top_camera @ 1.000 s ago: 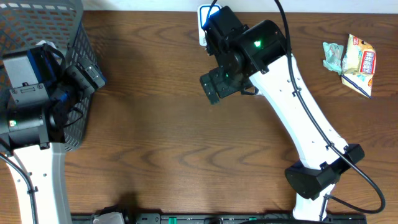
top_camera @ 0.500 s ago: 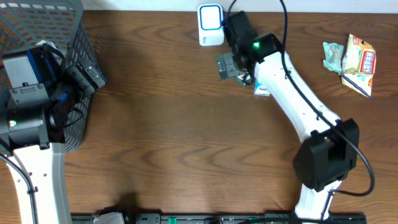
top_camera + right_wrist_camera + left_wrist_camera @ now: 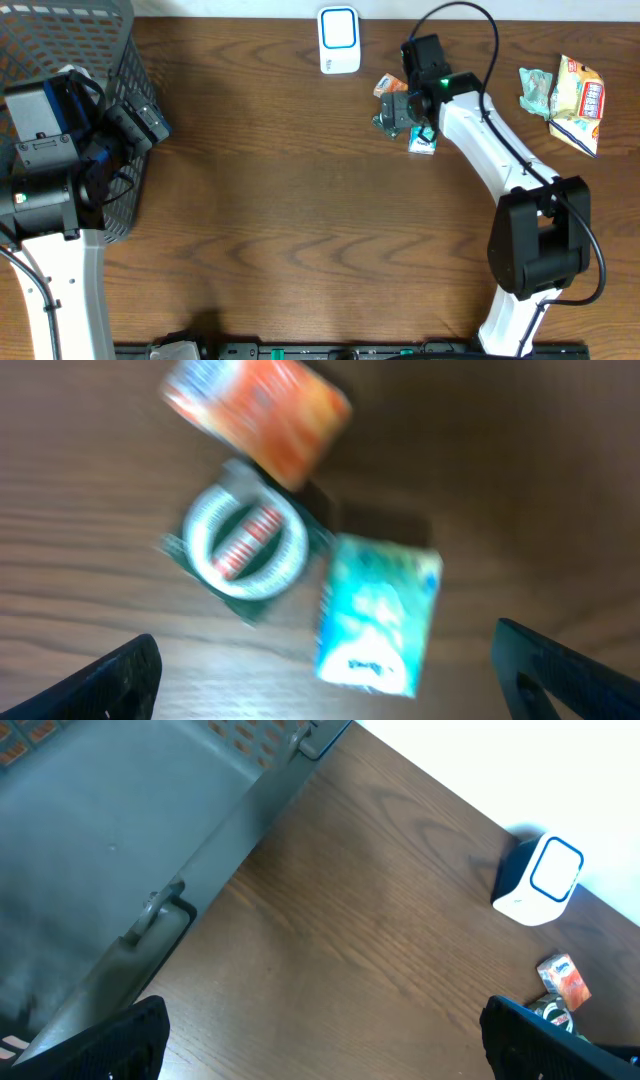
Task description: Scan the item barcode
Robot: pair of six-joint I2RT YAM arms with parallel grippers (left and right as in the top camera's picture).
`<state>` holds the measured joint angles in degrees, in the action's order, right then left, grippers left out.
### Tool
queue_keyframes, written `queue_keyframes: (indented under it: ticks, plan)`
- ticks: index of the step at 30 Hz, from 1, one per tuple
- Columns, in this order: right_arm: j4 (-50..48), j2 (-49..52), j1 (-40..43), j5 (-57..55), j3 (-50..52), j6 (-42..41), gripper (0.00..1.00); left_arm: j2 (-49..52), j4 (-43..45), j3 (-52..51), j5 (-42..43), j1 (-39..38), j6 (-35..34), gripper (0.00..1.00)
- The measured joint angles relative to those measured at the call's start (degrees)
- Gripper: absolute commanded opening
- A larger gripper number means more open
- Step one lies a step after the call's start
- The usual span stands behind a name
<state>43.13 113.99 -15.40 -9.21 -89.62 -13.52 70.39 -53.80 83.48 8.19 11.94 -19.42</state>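
The right tool (image 3: 330,678) hangs with fingers spread wide, gripping nothing, above three items on the table (image 3: 300,200) — a round pack (image 3: 245,542), an orange packet (image 3: 262,415) at its 12 o'clock and a teal packet (image 3: 375,615) at 4 o'clock. The scanner (image 3: 339,40) stands at their 10 o'clock. The left tool (image 3: 345,1042) is spread and empty beside the basket (image 3: 120,840).

Right arm (image 3: 478,140): white links, black joints, green light (image 3: 443,83) and looped black cable (image 3: 496,40) behind the tool (image 3: 395,115). Left arm (image 3: 60,290): white link, black housing.

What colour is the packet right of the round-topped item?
The packet is teal, whitish at its lower end; the right wrist view shows it best.
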Motion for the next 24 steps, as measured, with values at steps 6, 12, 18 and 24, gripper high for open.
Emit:
queue_keyframes:
  ticks: [6,12,18,24]
  plan:
    - [1.88,0.00,2.49,4.28,1.84,-1.81,0.99,0.00,0.00,0.00,0.00,0.00,0.00,0.98]
    - [2.54,0.00,2.32,10.82,1.84,-2.32,0.99,0.00,0.00,0.00,0.00,0.00,0.00,0.98]
    - [4.28,-1.18,2.32,16.15,1.84,-2.45,0.99,0.00,0.00,0.00,0.00,0.00,0.00,0.98]
    - [4.02,-9.07,2.32,17.16,1.86,-2.45,0.99,0.00,0.00,0.00,0.00,0.00,0.00,0.97]
